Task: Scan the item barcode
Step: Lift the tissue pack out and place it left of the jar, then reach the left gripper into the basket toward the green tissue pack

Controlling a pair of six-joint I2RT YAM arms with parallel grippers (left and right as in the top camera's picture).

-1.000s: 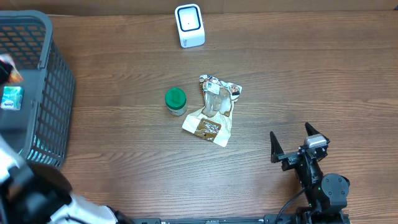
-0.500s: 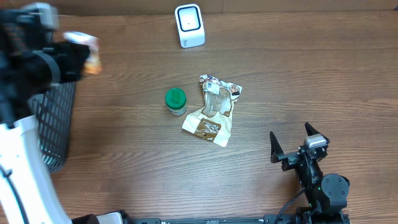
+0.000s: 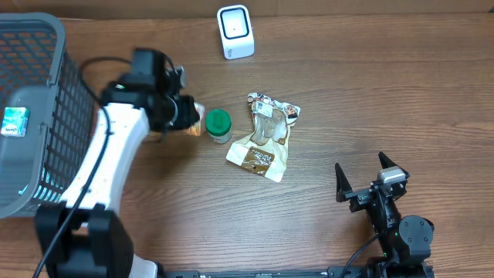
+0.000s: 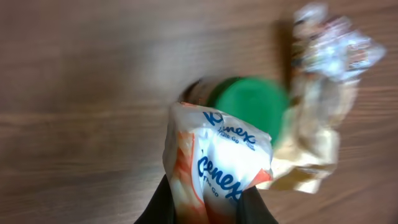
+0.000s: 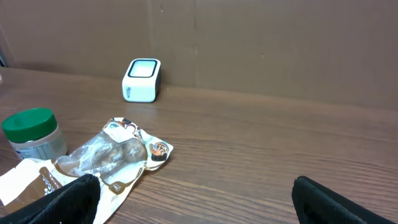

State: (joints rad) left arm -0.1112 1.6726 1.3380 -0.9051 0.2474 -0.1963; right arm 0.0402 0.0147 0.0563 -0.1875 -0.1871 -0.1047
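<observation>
Over the wood tabletop (image 3: 370,93), left gripper (image 3: 187,126) clamps a Kleenex pack (image 4: 217,163); set it down just left of the green-lidded jar (image 3: 218,126). Right gripper (image 3: 360,164) waits, jaws apart.

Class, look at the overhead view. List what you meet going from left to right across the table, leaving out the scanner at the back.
grey basket → left gripper holding a tissue pack → green-lidded jar → snack bag → right gripper, open.
</observation>
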